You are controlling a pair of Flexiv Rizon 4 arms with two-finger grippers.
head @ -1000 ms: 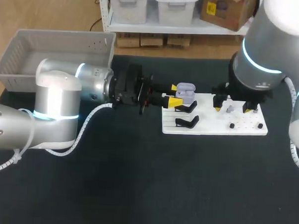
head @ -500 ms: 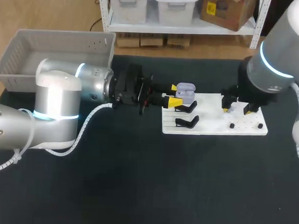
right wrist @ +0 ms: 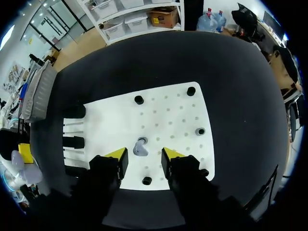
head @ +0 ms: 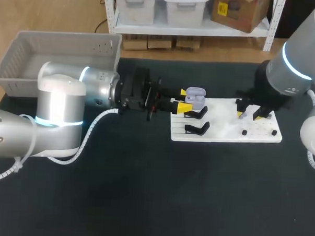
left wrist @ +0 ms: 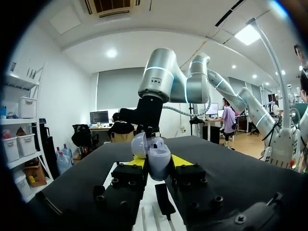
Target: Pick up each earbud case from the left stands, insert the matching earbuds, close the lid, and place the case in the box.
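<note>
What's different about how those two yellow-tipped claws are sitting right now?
The left gripper lies level, pointing across the table, while the right gripper points straight down over the white board. The left gripper is shut on a lavender earbud case whose lid is open. The right gripper is open, with a small earbud below, between its fingertips and untouched. Both have two fingers with yellow tips.

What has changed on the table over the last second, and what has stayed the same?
The right gripper slid to the right over the white board. It now hangs open with an earbud between its fingers, not touching it. The left gripper stayed shut on the open earbud case, and the board did not move.
</note>
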